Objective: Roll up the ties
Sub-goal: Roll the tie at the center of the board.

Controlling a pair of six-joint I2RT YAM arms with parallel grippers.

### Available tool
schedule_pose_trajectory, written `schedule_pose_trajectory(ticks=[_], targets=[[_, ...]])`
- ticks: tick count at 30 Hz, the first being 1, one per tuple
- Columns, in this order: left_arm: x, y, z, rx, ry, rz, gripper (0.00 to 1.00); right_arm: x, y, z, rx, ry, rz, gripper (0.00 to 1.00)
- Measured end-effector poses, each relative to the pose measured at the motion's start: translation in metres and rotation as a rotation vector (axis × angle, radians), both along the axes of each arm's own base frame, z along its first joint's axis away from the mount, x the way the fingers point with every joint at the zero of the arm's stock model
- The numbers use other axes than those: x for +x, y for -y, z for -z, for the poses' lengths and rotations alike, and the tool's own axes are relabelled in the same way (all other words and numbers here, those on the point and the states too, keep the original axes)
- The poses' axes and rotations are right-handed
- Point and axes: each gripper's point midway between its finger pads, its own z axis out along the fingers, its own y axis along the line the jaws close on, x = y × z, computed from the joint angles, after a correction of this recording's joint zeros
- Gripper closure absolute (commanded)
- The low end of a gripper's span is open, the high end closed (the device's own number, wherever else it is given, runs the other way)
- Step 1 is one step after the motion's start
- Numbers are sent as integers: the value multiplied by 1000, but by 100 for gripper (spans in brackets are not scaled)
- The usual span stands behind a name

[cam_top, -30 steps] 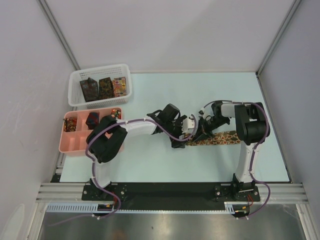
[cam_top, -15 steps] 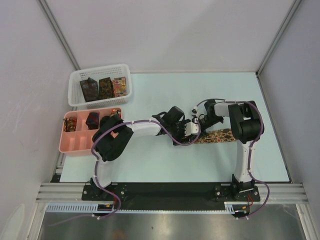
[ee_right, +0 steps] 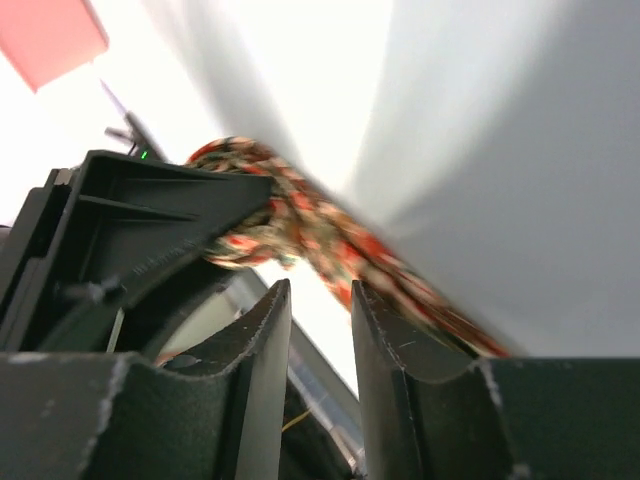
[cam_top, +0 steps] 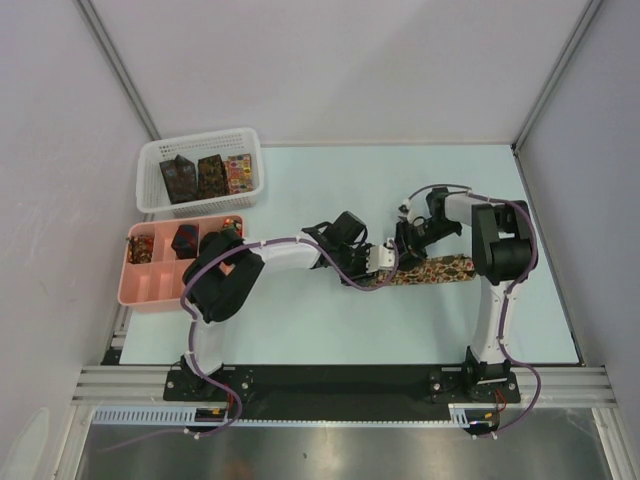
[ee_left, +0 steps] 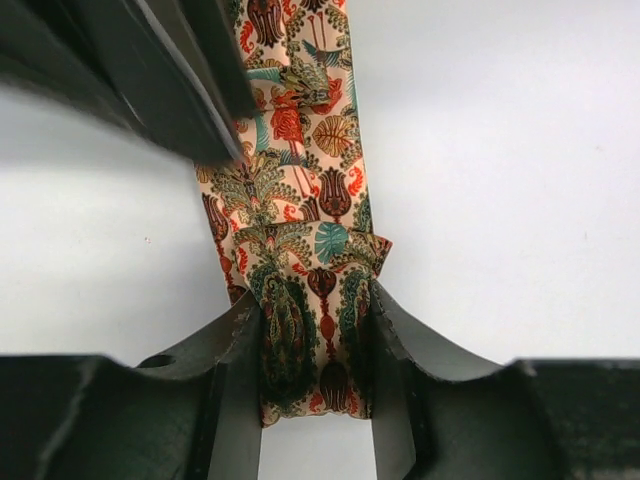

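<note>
A tie (cam_top: 432, 271) with a cream, red and green floral print lies as a strip on the table right of centre. Its left end is folded into a thick wad. My left gripper (cam_top: 379, 268) is shut on that wad; in the left wrist view the fingers (ee_left: 240, 350) press both sides of the tie (ee_left: 305, 230). My right gripper (cam_top: 408, 243) hovers just behind it, open, with nothing between its jaws. In the right wrist view the tie (ee_right: 330, 235) runs past beyond the right gripper (ee_right: 320, 295), apart from its fingertips.
A white mesh basket (cam_top: 150, 195) at the back left holds three folded ties (cam_top: 211, 175). In front of it a pink compartment tray (cam_top: 150, 285) holds small rolled ties (cam_top: 184, 240). The left arm reaches across the table's middle.
The left gripper has closed onto the tie's folded end. The right gripper has opened, let go of the tie and drawn back a little toward the far side.
</note>
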Motion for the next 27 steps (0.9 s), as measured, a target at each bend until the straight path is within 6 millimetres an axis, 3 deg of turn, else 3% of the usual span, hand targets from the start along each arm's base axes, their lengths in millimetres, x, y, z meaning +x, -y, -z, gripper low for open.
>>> schedule_pose_trajectory(ticks=[3, 6, 20, 27], targets=[[2, -3, 0, -2, -14, -10, 86, 11, 20, 5, -46, 28, 30, 66], [4, -6, -1, -1, -34, -28, 85, 9, 29, 11, -87, 15, 42, 67], [8, -18, -9, -26, -119, -97, 75, 0, 27, 15, -141, -57, 55, 72], [-3, -30, -3, 33, -164, -98, 71, -7, 14, 8, -109, -39, 21, 66]])
